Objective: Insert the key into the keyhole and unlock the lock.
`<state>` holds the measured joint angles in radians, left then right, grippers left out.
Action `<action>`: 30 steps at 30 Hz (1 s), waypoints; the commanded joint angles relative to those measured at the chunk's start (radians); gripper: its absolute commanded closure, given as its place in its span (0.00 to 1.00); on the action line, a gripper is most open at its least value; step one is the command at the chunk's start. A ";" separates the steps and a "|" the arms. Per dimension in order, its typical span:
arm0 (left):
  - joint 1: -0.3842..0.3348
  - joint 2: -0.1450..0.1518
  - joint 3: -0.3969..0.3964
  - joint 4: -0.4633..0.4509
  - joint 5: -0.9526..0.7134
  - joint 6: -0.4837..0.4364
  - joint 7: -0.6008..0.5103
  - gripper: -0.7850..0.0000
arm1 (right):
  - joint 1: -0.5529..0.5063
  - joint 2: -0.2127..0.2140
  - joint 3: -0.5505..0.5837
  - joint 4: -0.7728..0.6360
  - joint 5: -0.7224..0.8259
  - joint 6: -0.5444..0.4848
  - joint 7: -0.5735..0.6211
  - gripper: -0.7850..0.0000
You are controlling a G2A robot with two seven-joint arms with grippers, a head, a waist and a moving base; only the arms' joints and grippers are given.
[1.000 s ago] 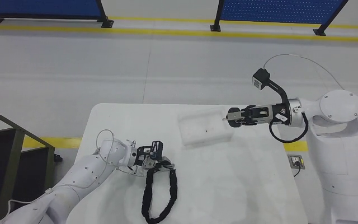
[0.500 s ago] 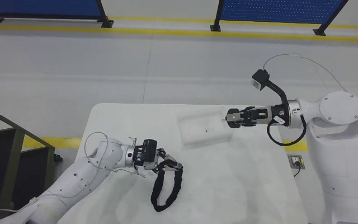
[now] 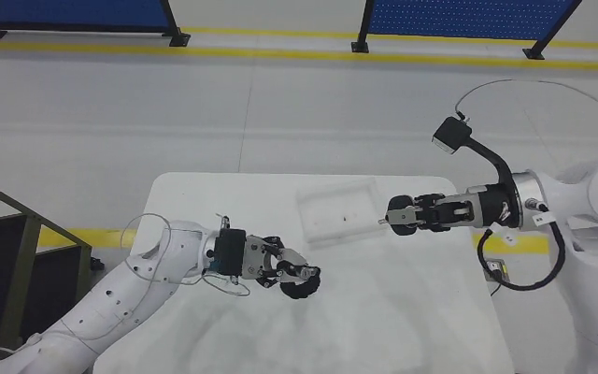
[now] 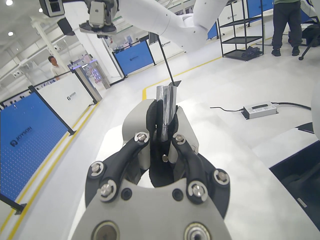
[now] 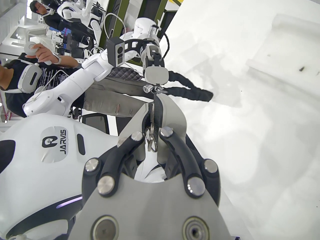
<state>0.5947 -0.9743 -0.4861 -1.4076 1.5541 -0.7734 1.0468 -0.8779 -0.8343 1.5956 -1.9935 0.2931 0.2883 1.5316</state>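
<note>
- Left gripper [image 3: 288, 272] clenched on lock [image 4: 166, 107], near tray [image 3: 322, 224]; cylinder's long axis runs across the fingers, end facing up
- Right gripper grasping key [image 5: 150, 136] beside tray; blade points toward lock

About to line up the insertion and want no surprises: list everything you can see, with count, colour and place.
cable lock: one, black cable with chrome cylinder, in the left gripper over the table
key: one, silver, in the right gripper
foam tray: one, white, on the table's far side
table: one, white, under both arms
barriers: two, blue, on the floor beyond the table
power brick: one, grey, on the floor
left gripper: one, black and white, shut on the cable lock
right gripper: one, black and white, shut on the key near the foam tray
</note>
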 commanded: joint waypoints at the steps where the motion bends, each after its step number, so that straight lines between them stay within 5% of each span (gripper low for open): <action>1: -0.017 -0.003 0.005 -0.014 0.003 0.007 0.007 1.00 | 0.000 0.013 -0.005 -0.011 0.029 0.011 -0.011 1.00; 23: -0.043 -0.017 0.019 -0.001 -0.042 0.048 0.048 1.00 | -0.007 0.027 -0.014 -0.015 0.068 0.032 -0.045 1.00; 30: 0.047 -0.027 -0.029 0.002 -0.227 0.104 -0.066 1.00 | 0.041 0.070 -0.083 -0.076 -0.058 0.032 -0.031 1.00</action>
<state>0.6364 -0.9969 -0.5132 -1.4072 1.3460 -0.6708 0.9942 -0.8501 -0.7727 1.5293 -2.0628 0.2379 0.3169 1.5035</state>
